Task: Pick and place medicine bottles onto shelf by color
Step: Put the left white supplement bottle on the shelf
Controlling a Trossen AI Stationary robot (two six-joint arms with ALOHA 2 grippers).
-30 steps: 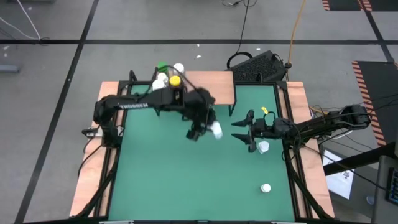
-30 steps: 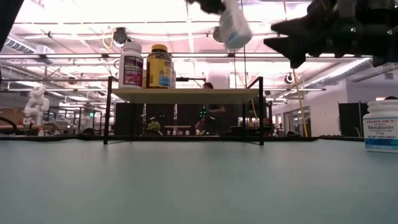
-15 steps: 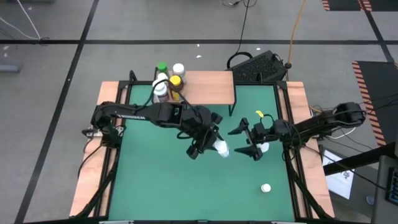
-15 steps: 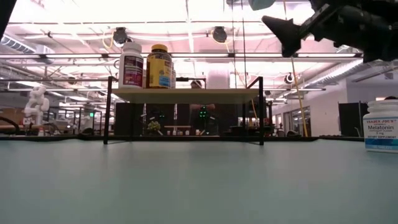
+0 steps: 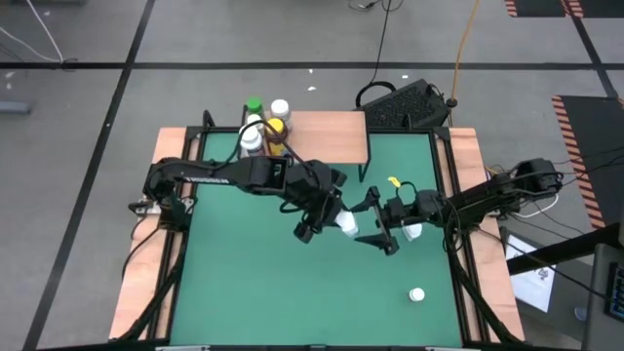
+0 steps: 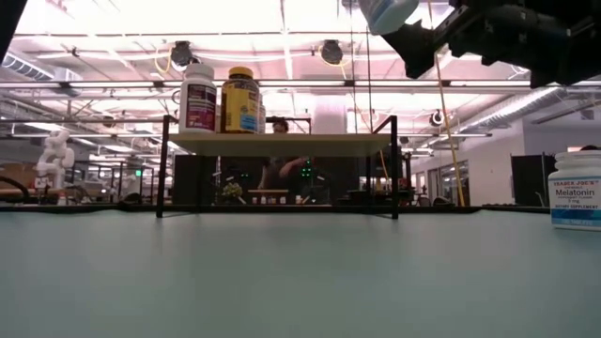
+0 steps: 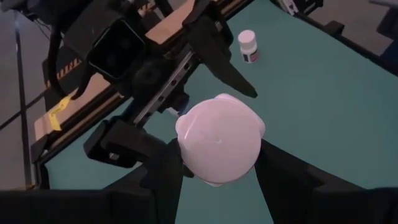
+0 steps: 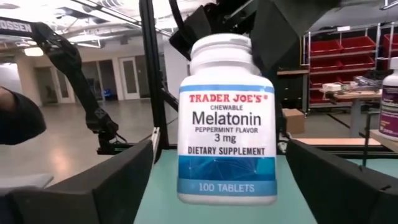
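Melatonin bottle (image 8: 226, 118) hanging mid-air above the table | left gripper (image 5: 322, 216) pinching its cap end (grip closed on it) | long axis standing upright between right gripper (image 5: 373, 222) fingers | right jaws gaping wide, not touching it

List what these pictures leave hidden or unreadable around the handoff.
- High view: labels of the bottles on the shelf are too small to read.
- Low view: the held melatonin bottle is cut off by the top edge.
- Left wrist view: its label is hidden; only its cap end shows.
- Right wrist view: the left end effector is mostly hidden behind the bottle.
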